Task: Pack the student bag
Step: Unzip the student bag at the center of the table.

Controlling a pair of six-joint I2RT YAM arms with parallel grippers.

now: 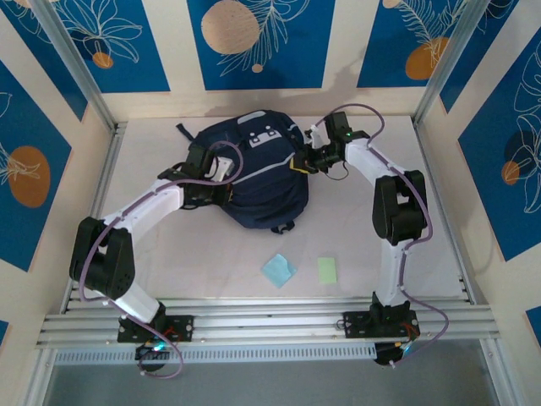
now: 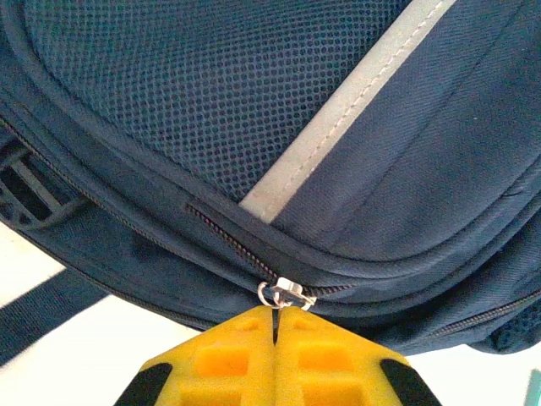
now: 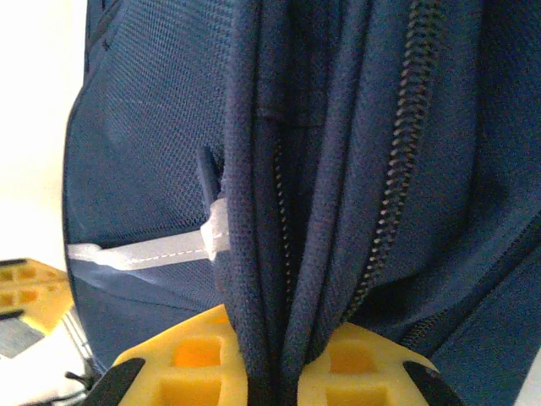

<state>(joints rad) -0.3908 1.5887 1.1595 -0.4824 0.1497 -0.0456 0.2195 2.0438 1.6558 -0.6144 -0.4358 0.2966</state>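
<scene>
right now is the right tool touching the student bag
Touching. The right wrist view shows the right tool clamped on a fold of the student bag, fabric pinched with no gap.

Zipper pull partly hidden inside closed left hand; student bag cropped.

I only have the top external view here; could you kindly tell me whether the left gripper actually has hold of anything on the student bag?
Observer: In the left wrist view the left gripper is shut, and its yellow fingertips meet right at the metal zipper pull of the student bag. I cannot tell whether the tab itself is pinched.
Operator: Thank you. And the right one, please?
Observer: In the right wrist view the right gripper is shut on a bunched fold of the student bag's fabric, just beside a line of zipper teeth.
</scene>
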